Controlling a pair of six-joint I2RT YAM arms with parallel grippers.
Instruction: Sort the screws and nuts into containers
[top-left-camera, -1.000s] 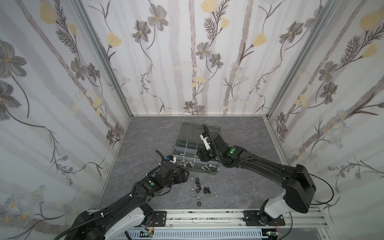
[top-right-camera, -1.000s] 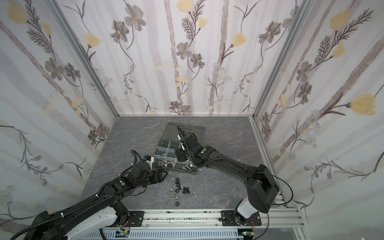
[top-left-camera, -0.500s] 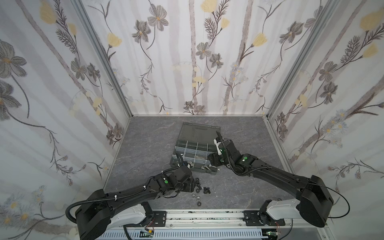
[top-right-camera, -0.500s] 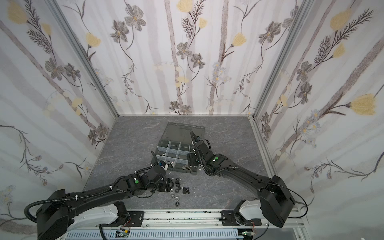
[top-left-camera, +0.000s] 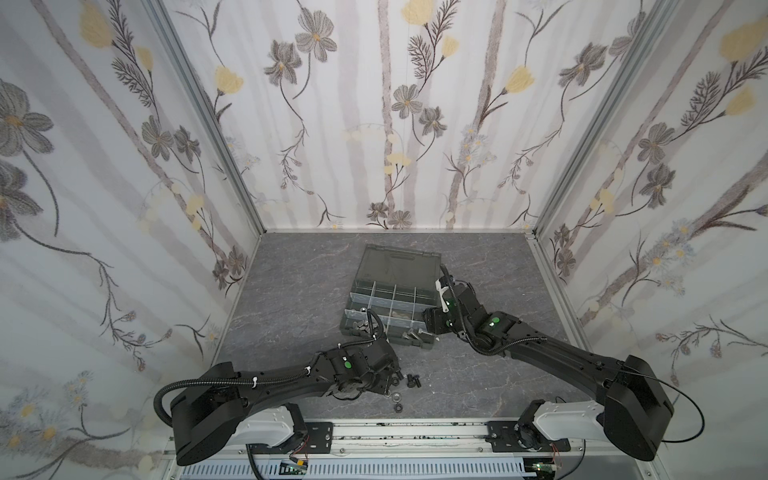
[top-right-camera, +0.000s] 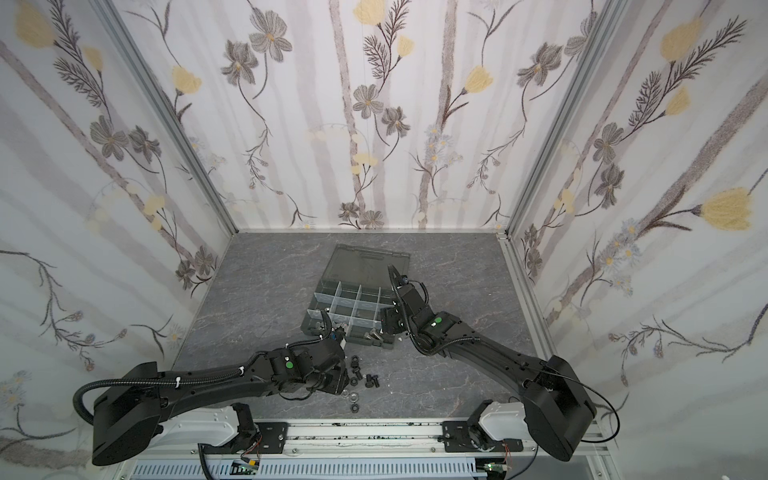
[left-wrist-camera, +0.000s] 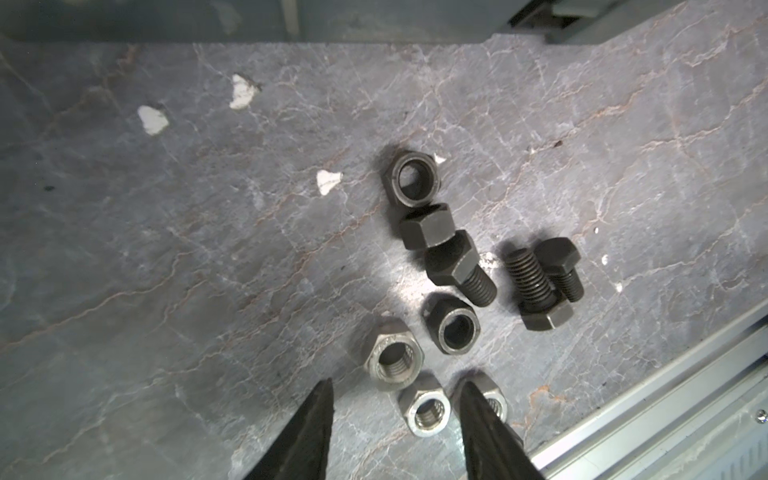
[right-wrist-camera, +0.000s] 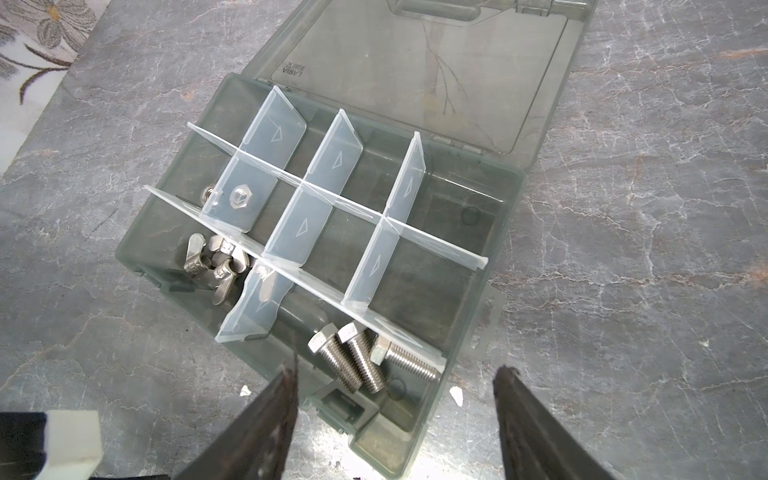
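On the floor in the left wrist view lie black screws, black nuts and silver nuts. My left gripper is open and low over this pile, its fingers straddling one silver nut without touching it. The dark grey organiser box lies open, and its containers hold silver screws, wing nuts and a silver hex nut. My right gripper hangs open and empty above the box's near right corner.
The box's smoky lid lies flat behind it. An aluminium rail borders the front edge, close to the loose pile. Small white flecks dot the stone-patterned floor. Flowered walls close in three sides.
My left gripper has moved from the box's near left corner down to the loose pile, its jaws narrowing. My right gripper has drifted from over the box's cells to its near right corner.
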